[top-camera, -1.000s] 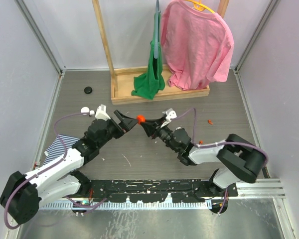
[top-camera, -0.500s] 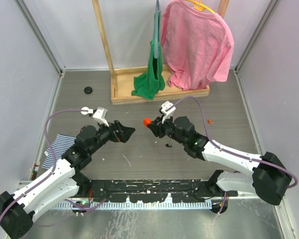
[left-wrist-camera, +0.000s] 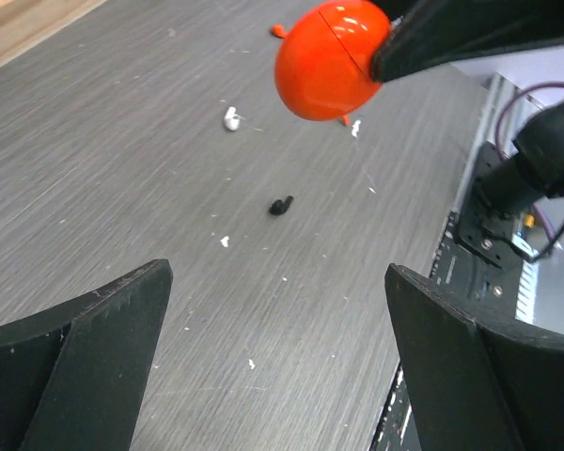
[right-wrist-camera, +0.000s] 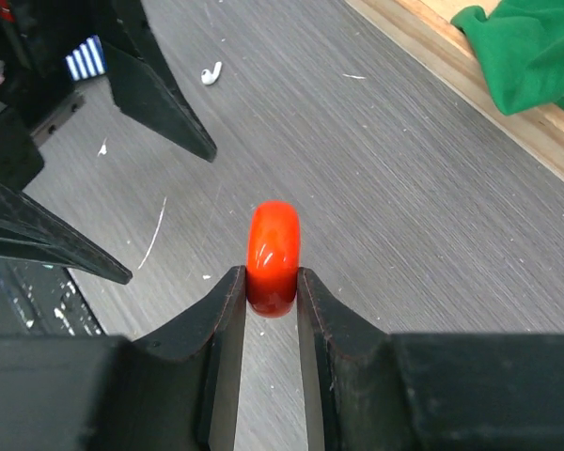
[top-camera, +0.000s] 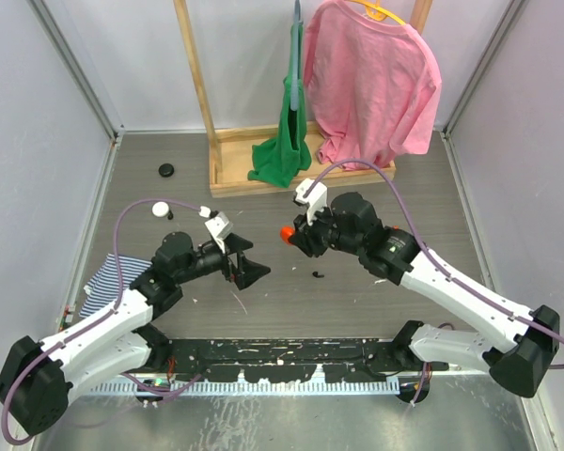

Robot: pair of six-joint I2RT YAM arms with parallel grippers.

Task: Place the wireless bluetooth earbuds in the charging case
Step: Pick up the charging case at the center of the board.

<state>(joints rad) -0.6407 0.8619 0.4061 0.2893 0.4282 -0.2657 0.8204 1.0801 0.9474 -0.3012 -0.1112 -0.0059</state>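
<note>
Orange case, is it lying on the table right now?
No, the right gripper pinches the orange case between its fingers, holding it above the table.

charging case [right-wrist-camera: 273,252] – glossy smooth orange plastic, right gripper [right-wrist-camera: 271,279] matt black plastic, tabletop [left-wrist-camera: 122,169] matt grey wood-grain, shirt [top-camera: 376,85] upper right – pink cloth, rack [top-camera: 195,75] bare wood

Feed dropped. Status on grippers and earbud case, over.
Left gripper open, empty. Right gripper shut on round orange charging case, lid closed. White earbud loose on grey table, small black piece nearby.
</note>
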